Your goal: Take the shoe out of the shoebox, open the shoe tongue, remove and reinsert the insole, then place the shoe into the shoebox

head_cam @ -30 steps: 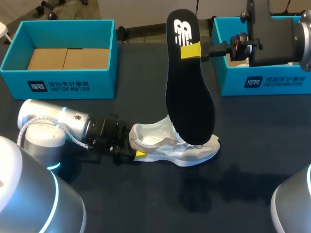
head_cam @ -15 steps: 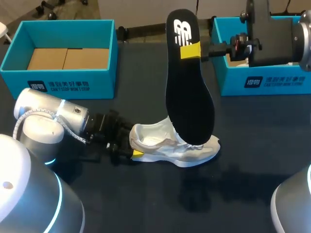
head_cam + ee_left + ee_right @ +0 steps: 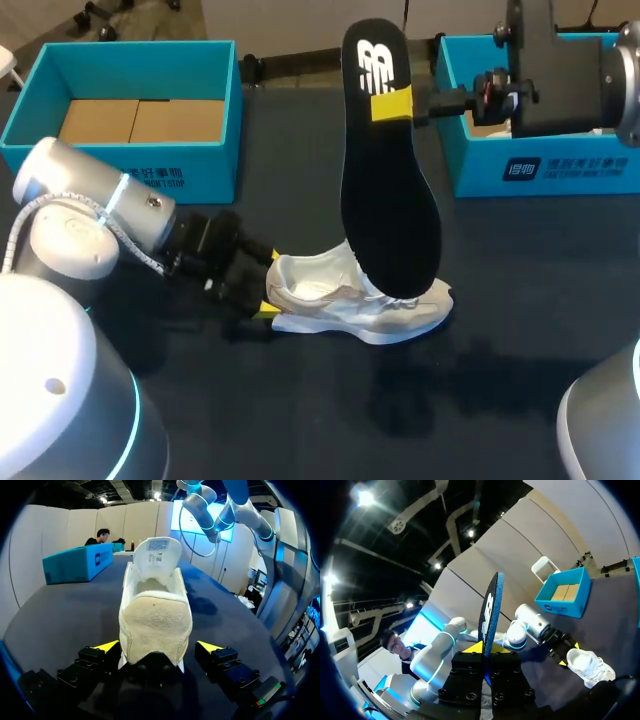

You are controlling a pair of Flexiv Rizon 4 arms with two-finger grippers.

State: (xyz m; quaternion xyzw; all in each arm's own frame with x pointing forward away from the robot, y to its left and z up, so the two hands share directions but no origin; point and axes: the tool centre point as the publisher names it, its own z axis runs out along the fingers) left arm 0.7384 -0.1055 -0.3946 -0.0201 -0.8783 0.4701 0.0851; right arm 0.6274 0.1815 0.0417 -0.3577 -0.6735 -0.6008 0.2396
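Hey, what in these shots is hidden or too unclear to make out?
- Head view: the insole covers the shoe's front, so whether its toe end is inside is unclear.
- Head view: the right arm and picture edge hide the right shoebox inside.
- Left wrist view: the tongue blocks the shoe's front.

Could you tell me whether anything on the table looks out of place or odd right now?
Only the insole stands out: it is outside the shoe, held upright by the right gripper, its lower end over the shoe's front. That fits the removal step. The left gripper sits open, one finger either side of the heel.
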